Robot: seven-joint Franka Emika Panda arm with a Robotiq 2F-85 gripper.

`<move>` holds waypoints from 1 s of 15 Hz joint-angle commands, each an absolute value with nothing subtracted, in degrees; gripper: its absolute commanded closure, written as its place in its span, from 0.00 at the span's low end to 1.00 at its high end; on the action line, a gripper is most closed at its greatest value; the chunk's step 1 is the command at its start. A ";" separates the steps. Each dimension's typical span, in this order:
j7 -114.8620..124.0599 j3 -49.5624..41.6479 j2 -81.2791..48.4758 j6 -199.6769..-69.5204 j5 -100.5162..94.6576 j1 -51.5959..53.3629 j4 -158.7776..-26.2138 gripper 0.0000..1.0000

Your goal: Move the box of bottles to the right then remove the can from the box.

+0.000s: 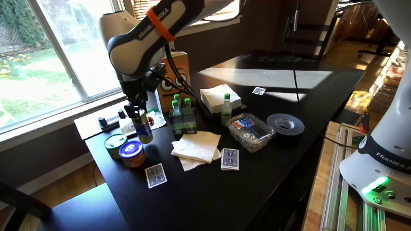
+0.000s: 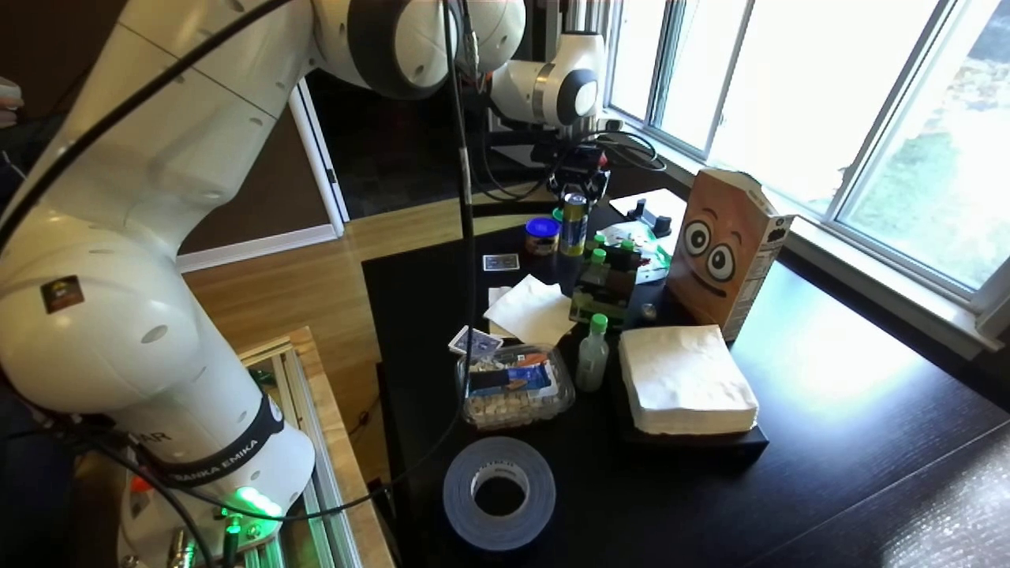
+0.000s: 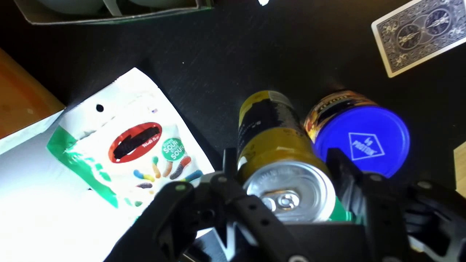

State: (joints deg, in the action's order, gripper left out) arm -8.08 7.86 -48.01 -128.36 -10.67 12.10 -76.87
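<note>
The box of bottles (image 1: 183, 124) sits on the dark table in both exterior views, with green-capped bottles sticking up from it. Part of its rim (image 3: 120, 19) shows along the top of the wrist view. Outside the box is the yellow and dark can (image 1: 144, 131), its silver top up against my gripper (image 3: 282, 154). One finger (image 3: 230, 160) lies along each side of the can (image 3: 276, 140), and both appear to touch it, so the jaws are shut on it. Whether the can's base rests on the table I cannot tell.
Blue-lidded (image 1: 132, 154) and green-lidded (image 1: 115, 142) jars stand close beside the can. A candy bag (image 3: 134, 145) lies on its other side. Beyond are the brown box with eyes (image 2: 710, 252), napkins (image 2: 686, 375), a loose bottle (image 2: 593, 355), a plastic tub (image 2: 517, 386) and tape (image 2: 499, 493).
</note>
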 commanded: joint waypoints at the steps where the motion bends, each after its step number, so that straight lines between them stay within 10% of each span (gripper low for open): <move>1: -11.07 8.24 -53.75 -123.62 -8.49 11.78 -67.15 0.62; 7: -11.81 8.40 -57.84 -120.58 -6.96 11.67 -60.77 0.62; 9: -11.80 8.25 -57.54 -119.65 -6.87 11.90 -60.45 0.12; 15: -11.39 8.66 -48.15 -115.89 -7.72 10.69 -69.49 0.00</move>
